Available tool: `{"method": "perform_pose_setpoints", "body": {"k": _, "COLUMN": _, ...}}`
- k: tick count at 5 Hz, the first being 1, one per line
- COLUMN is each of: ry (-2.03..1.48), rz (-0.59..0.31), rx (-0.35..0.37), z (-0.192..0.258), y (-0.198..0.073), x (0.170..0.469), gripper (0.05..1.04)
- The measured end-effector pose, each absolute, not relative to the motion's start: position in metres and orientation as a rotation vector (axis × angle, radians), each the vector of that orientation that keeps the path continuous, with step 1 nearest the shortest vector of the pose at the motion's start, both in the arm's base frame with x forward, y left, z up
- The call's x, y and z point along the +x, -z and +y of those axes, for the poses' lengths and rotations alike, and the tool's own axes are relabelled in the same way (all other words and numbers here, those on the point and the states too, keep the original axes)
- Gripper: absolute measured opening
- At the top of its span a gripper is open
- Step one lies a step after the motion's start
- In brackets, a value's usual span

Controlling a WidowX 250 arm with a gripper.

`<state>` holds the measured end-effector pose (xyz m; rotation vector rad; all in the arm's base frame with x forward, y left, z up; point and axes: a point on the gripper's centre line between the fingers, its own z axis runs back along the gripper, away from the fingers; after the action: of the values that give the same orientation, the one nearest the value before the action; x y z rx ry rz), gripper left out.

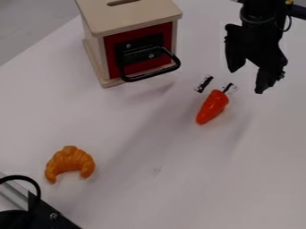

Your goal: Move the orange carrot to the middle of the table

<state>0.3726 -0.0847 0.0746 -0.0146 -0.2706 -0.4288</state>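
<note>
The black two-finger pincer (247, 81) hangs released above the white table (173, 188), its two fingers spread apart, and the orange toy carrot (212, 107) lies on the tabletop near it, just to its lower left in the view, with the tapered tip pointing away from it. Farther to the pincer's left in the view stands a pale wooden box (133, 21) with a slotted top, a red front panel (113, 49) and a black handle (143, 77). Well apart from the pincer, toward the view's lower left, lies a toy croissant (70, 160).
</note>
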Motion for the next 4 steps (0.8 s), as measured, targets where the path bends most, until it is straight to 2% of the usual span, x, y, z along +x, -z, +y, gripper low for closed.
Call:
{"method": "perform_pose_setpoints", "body": {"k": 2, "ry": 0.403, "rz": -0.187, "rx": -0.028, "z": -0.075, "y": -0.054, "x": 0.359, "gripper": 0.998}}
{"method": "perform_pose_setpoints", "body": {"k": 4, "ry": 0.321, "rz": -0.105, "rx": 0.033, "z": -0.053, "y": -0.059, "x": 0.347, "gripper": 0.998}}
